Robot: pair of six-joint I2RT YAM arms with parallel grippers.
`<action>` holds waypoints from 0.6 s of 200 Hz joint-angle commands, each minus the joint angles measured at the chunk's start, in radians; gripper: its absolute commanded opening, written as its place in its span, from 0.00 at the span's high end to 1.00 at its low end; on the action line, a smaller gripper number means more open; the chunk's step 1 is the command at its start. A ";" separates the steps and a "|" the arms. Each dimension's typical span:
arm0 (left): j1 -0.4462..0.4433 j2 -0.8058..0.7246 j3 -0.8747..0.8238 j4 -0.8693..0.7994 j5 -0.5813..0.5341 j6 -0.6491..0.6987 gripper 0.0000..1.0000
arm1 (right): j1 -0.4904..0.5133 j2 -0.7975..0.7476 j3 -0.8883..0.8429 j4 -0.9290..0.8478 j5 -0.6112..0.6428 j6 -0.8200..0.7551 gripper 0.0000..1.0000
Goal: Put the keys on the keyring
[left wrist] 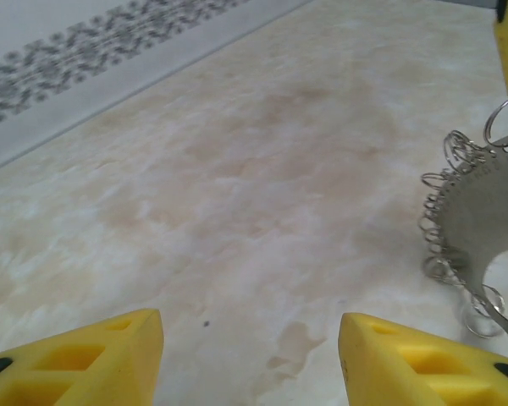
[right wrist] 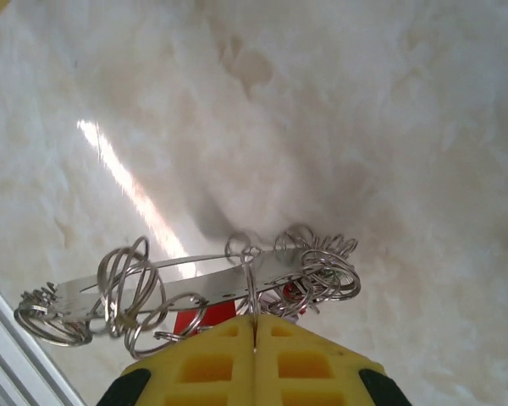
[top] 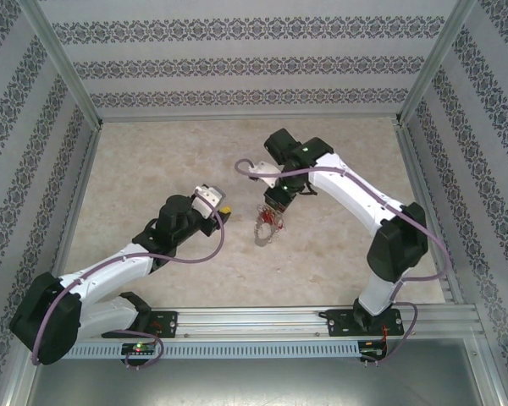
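Viewing from the top external camera: keyring (top: 267, 227) over the middle of the marbled tabletop (top: 152, 169). The right gripper (top: 275, 203) sits at the keyring's far edge, touching it. The left gripper (top: 220, 207) is near the keyring's left side, apart from it. Red specks show among the rings, too small to identify.

Left wrist view: the left gripper (left wrist: 250, 338) has its yellow fingers (left wrist: 93, 359) spread apart with nothing between them. The keyring (left wrist: 466, 228) is ahead to the right, a flat silver band edged with small wire rings.

Right wrist view: the right gripper (right wrist: 255, 334) has its fingers pressed together, clamped on the keyring (right wrist: 195, 288). Small rings bunch at both ends of the keyring. A red tag (right wrist: 190, 320) lies just under the keyring beside the fingertips; whether it is threaded on cannot be told.
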 commanded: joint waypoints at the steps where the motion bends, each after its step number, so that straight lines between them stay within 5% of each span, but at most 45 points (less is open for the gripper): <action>1: 0.039 -0.038 0.010 -0.051 -0.141 -0.106 0.41 | 0.017 0.044 0.114 0.096 -0.023 0.106 1.00; 46: 0.075 -0.135 0.039 -0.175 -0.261 -0.179 0.40 | 0.025 0.139 0.237 0.126 -0.037 0.134 1.00; 120: 0.078 -0.175 0.041 -0.216 -0.277 -0.227 0.38 | 0.034 0.094 -0.269 0.354 -0.090 0.238 1.00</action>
